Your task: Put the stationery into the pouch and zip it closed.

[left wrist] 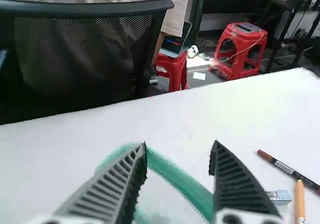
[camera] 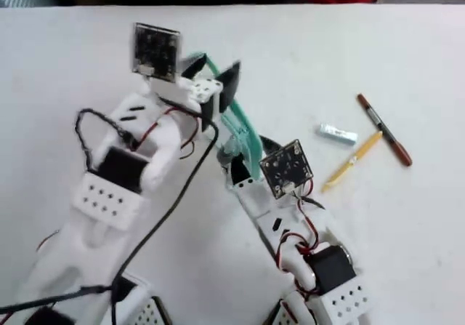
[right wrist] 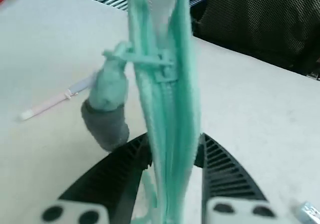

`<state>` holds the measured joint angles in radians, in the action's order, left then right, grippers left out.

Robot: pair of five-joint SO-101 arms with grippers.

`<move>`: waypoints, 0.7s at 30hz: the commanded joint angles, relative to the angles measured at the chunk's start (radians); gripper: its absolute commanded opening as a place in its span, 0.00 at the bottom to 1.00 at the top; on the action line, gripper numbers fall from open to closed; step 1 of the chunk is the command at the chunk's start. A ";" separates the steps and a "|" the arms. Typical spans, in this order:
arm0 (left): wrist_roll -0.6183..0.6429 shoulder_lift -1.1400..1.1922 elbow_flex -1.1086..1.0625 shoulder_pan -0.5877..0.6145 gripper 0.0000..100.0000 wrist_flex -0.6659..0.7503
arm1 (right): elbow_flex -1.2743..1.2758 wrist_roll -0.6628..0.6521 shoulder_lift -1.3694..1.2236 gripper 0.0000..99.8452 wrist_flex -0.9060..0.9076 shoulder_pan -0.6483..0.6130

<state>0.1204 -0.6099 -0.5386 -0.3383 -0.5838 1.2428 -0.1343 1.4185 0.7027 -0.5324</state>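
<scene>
**Teal pouch gripped, nothing packed yet**

Teal mesh is what you have in hand: the pouch (camera: 241, 127) stands on edge in the middle of the high view, running from the upper centre down toward the lower centre. Your right gripper (right wrist: 173, 138) has its fingers pressed narrow on the pouch's lower end, so that arm holds it. Your left gripper (left wrist: 179, 151) sits at the upper end with its fingers spread wide, straddling the pouch's rim without pinching it.

All the stationery is outside the pouch, on the white table (camera: 327, 63) at the right of the high view. The brown pen (camera: 385, 131) lies farthest right, the yellow pencil (camera: 352, 159) crosses under it, and the small eraser (camera: 336, 133) is just beside them. All three sit well apart from the pouch.

The zip pull (right wrist: 106, 96) hangs off the side of the pouch in the right wrist view. You cannot tell from here whether the mouth is open. By my reading you are at the start. Three items need loading, then the zip needs closing.
</scene>
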 commanded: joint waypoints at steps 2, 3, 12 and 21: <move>-0.006 -0.119 0.080 -0.007 0.23 -0.161 | -0.002 0.012 0.012 0.05 -0.048 0.058; -0.006 -0.157 0.098 -0.004 0.25 -0.192 | 0.011 0.014 0.012 0.03 -0.067 0.073; -0.015 -0.213 0.066 0.358 0.30 -0.230 | 0.048 0.014 0.012 0.02 -0.114 0.088; -0.370 0.452 0.141 0.504 0.25 -0.095 | 0.049 0.014 0.012 0.02 -0.107 0.084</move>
<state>-0.1128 -0.4580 -0.5386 0.1097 -0.7281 1.2965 -0.1312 1.4231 0.6107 -0.4572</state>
